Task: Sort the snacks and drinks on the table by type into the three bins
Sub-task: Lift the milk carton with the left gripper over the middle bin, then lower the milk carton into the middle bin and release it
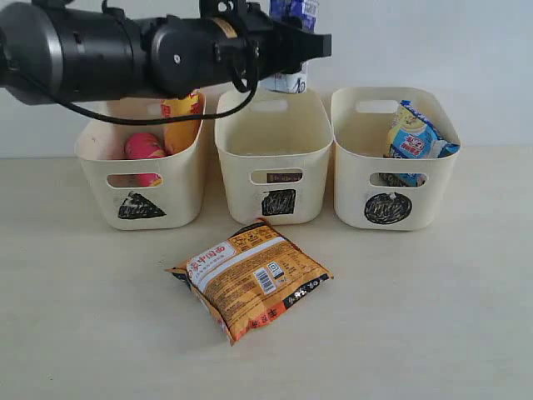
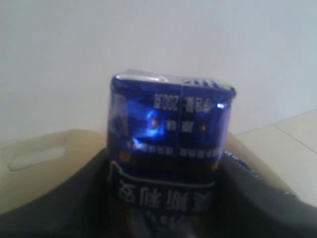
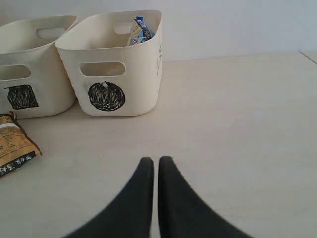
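Observation:
My left gripper (image 1: 291, 46) is shut on the blue and white drink carton (image 1: 287, 82), held in the air above the square-marked bin (image 1: 241, 167). The left wrist view shows the carton (image 2: 171, 144) filling the space between the dark fingers (image 2: 74, 208). An orange-brown foil bag (image 1: 248, 277) lies flat on the table (image 1: 433, 317) in front of the bins. My right gripper (image 3: 156, 161) is shut and empty, low over bare table, and is out of the exterior view.
The triangle-marked bin (image 1: 179, 187) holds a pink canister (image 1: 143, 147) and a yellow-orange canister (image 1: 181, 117). The circle-marked bin (image 1: 425, 200) holds a blue-white foil bag (image 1: 414, 137). Something dark (image 1: 277, 177) shows through the square bin's handle.

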`<action>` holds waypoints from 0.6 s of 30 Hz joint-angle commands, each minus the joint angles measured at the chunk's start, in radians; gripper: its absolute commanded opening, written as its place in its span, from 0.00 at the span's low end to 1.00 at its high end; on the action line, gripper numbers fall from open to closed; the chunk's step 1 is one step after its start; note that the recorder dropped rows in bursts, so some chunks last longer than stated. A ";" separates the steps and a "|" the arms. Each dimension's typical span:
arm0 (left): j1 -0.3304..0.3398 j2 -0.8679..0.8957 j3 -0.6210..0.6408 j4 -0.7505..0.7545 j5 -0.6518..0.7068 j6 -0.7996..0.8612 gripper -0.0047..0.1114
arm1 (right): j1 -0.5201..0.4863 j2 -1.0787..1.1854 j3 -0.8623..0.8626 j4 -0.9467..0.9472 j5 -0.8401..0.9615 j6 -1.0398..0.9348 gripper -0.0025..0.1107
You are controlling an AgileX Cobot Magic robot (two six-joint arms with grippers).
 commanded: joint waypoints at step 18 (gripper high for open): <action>0.062 0.175 -0.009 -0.029 -0.009 -0.015 0.53 | -0.001 -0.006 -0.001 0.000 -0.013 -0.001 0.02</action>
